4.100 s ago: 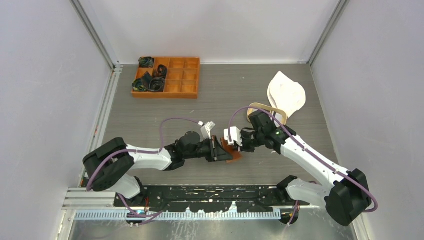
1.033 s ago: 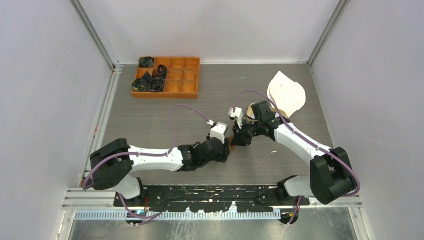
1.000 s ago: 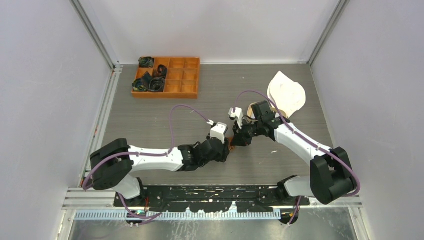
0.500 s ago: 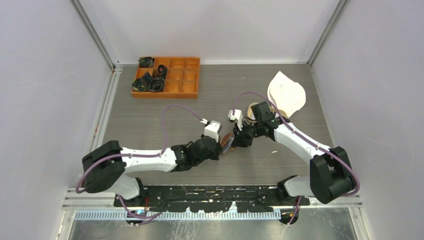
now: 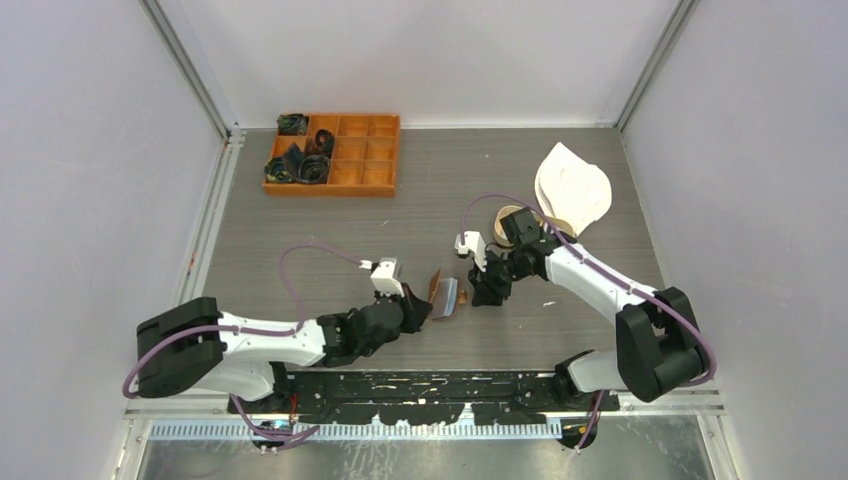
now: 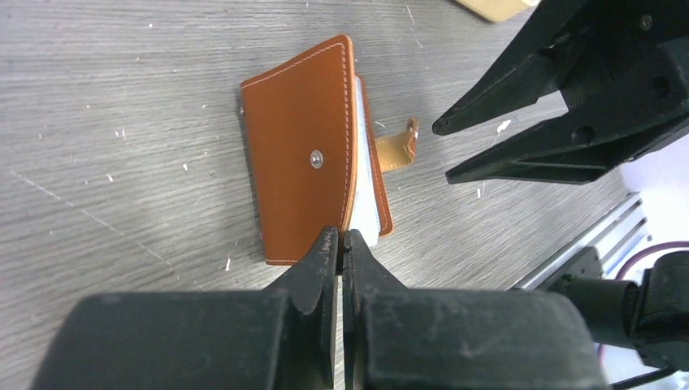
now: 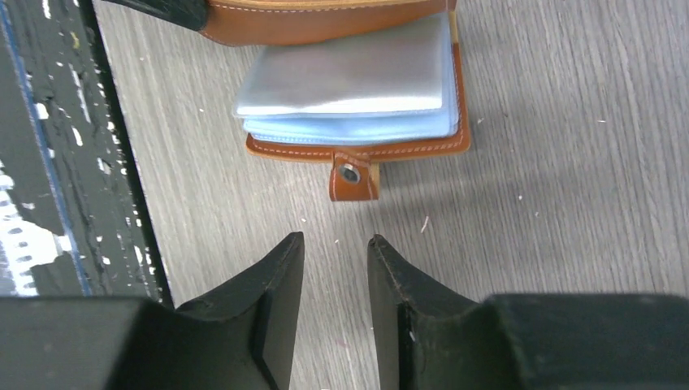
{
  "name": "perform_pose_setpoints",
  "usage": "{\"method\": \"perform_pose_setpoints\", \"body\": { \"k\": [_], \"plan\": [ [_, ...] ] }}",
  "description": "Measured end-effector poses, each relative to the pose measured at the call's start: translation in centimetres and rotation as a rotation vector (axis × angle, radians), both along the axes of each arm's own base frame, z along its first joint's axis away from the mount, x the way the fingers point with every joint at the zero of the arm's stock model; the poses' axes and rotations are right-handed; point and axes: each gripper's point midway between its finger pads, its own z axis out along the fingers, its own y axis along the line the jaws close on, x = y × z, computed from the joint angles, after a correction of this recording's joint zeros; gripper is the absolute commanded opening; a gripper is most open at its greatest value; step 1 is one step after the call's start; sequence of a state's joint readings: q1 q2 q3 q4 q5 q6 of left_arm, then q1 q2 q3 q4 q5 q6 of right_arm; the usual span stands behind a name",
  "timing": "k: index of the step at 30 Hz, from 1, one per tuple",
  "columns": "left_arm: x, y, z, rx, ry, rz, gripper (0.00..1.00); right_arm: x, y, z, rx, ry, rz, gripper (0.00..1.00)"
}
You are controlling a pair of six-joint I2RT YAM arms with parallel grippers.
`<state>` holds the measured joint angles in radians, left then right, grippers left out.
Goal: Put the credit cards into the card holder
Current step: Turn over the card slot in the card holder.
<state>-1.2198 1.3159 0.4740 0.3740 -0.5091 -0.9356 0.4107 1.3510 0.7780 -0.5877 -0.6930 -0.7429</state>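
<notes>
Card holder, a small brown leather folding wallet with a light centre stud (image 6: 302,162): lies on the grey wood-grain counter (image 5: 300,240), between your two tools.

Left tool (image 6: 342,238): fingers pressed together, pinching an edge of the wallet's cover, which stands raised.

Right tool (image 7: 335,240): fingers a little spread, holding nothing, hovering just beside the wallet's short snap strap (image 7: 352,175).

Inside the wallet you see a stack of pale grey and light blue flat sheets (image 7: 349,89); whether they are cards or sleeves, you cannot tell.

Far left corner: orange compartment box (image 5: 330,189). Far right: white cloth (image 5: 575,185).
</notes>
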Motion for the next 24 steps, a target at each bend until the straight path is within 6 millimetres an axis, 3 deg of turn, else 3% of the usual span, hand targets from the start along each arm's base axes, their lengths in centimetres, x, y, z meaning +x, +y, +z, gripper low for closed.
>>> {"method": "perform_pose_setpoints", "body": {
  "k": [3, 5, 10, 12, 16, 24],
  "plan": [
    [-0.4, 0.7, 0.0, -0.049, 0.001, 0.057, 0.0, -0.1, 0.2, 0.6, 0.013, 0.032, -0.02, 0.45],
    [-0.5, 0.8, 0.1, -0.048, -0.001, 0.067, 0.0, 0.3, 1.1, 2.5, 0.076, 0.042, -0.045, 0.44],
    [-1.1, 0.7, 0.3, -0.038, -0.025, 0.088, 0.0, 0.2, 3.1, 6.2, 0.254, 0.069, -0.096, 0.23],
    [-1.0, 0.8, 0.4, -0.046, -0.026, 0.1, 0.0, 0.4, 3.8, 6.8, 0.292, 0.105, -0.124, 0.15],
    [-0.7, 1.0, 0.5, -0.064, -0.029, 0.125, 0.0, 1.2, 4.3, 5.1, 0.254, 0.226, -0.215, 0.08],
    [-0.4, 1.6, 0.2, -0.094, -0.022, 0.167, 0.0, 3.8, 3.8, 0.3, 0.043, 0.37, -0.42, 0.06]
  ]
}}
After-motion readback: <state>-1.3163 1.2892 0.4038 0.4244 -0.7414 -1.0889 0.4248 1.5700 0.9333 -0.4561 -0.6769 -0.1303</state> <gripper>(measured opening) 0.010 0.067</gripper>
